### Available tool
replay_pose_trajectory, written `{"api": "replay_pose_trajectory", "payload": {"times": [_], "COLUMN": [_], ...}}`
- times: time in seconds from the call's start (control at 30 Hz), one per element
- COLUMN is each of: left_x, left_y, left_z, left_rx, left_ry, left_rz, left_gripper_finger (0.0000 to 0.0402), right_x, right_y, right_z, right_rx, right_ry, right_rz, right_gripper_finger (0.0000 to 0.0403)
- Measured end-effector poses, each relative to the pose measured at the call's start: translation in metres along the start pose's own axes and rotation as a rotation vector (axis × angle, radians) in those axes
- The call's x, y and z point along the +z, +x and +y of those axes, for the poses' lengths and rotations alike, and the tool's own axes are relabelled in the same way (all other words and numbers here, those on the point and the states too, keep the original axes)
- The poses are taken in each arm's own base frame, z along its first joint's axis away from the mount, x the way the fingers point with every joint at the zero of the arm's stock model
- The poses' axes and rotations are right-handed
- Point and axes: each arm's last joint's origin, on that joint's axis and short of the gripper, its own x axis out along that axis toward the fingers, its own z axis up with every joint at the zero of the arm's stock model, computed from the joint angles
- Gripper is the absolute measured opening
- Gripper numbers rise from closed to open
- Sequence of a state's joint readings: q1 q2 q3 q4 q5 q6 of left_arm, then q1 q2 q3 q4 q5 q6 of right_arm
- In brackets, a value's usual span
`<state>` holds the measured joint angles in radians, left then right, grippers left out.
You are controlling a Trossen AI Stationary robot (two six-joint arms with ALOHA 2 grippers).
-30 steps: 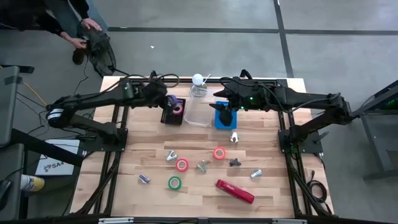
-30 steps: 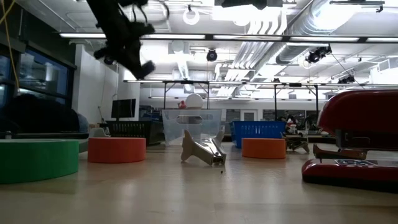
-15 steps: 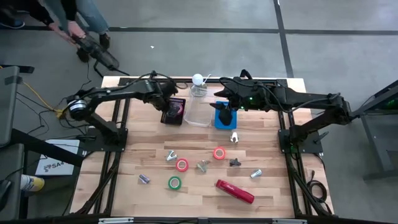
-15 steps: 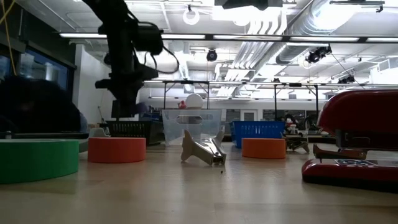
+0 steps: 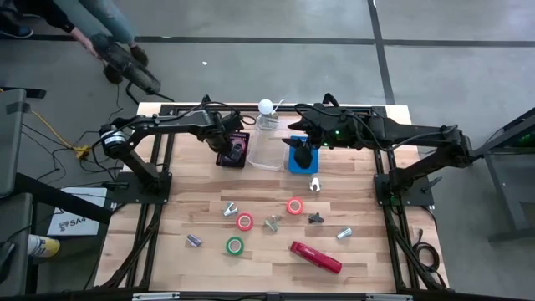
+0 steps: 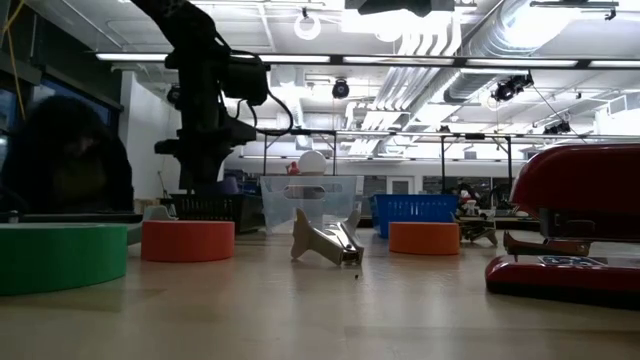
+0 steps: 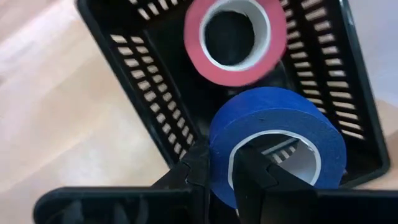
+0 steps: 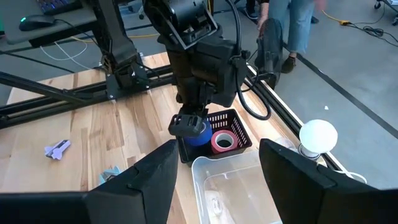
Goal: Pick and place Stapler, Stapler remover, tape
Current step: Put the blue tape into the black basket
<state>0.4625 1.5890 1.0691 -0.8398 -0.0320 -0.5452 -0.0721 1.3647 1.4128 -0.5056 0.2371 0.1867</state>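
The blue tape roll (image 7: 277, 146) is clamped through its wall by the left end effector (image 7: 230, 177), one finger outside the roll and one inside the pale core. The roll hangs at about the rim of the black slatted basket (image 7: 155, 99), beside a pink tape roll (image 7: 235, 37) already lying inside. The right wrist view shows the same arrangement: left end effector (image 8: 186, 124) lowered over the basket (image 8: 239, 134) with the blue roll at its tip.

Step in hand, as judged: placing a tape roll into the basket. The next move calls for releasing the roll so it drops beside the pink one, then lifting straight up clear of the basket walls before travelling to the next item.

Items remaining on the worktop (image 5: 368, 251): the red stapler (image 5: 316, 257) near the front edge, a green tape roll (image 5: 235, 246), two red-orange tape rolls (image 5: 244, 221) and (image 5: 294, 205), and several small metal pieces, among them one beside the stapler (image 5: 343, 233).

The right end effector (image 5: 303, 153) waits over the blue tray (image 5: 292, 164); its fingers are partly apart. A clear plastic container (image 5: 266, 146) stands between basket and tray, close enough to obstruct a sideways exit. A person (image 5: 92, 25) stands beyond the far left corner.
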Motion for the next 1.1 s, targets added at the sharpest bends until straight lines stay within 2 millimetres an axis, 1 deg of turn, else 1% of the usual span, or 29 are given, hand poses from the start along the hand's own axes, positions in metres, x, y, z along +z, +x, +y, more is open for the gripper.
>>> {"api": "replay_pose_trajectory", "payload": {"times": [0.27,0.47,0.87,1.1], "left_x": [-0.0004,-0.0011,-0.0022,-0.0032], "left_y": [0.0,-0.0001,0.0,-0.0001], "left_z": [-0.0007,-0.0017,-0.0034,-0.0046], "left_rx": [-0.022,0.0,-0.016,0.005], "left_ry": [-0.055,-0.108,-0.126,-0.121], "left_rz": [0.014,0.001,0.013,0.001], "left_gripper_finger": [0.0034,0.0034,0.0034,0.0034], "right_x": [0.0001,0.0,0.0,0.0], "right_y": [0.0,0.0001,0.0002,0.0002], "right_z": [-0.0005,-0.0005,-0.0005,-0.0005], "right_rx": [-0.018,-0.018,-0.018,-0.018], "right_ry": [0.0,0.017,0.022,0.022], "right_rz": [-0.004,-0.004,-0.003,-0.003], "right_gripper_finger": [0.0216,0.0217,0.0216,0.0216]}}
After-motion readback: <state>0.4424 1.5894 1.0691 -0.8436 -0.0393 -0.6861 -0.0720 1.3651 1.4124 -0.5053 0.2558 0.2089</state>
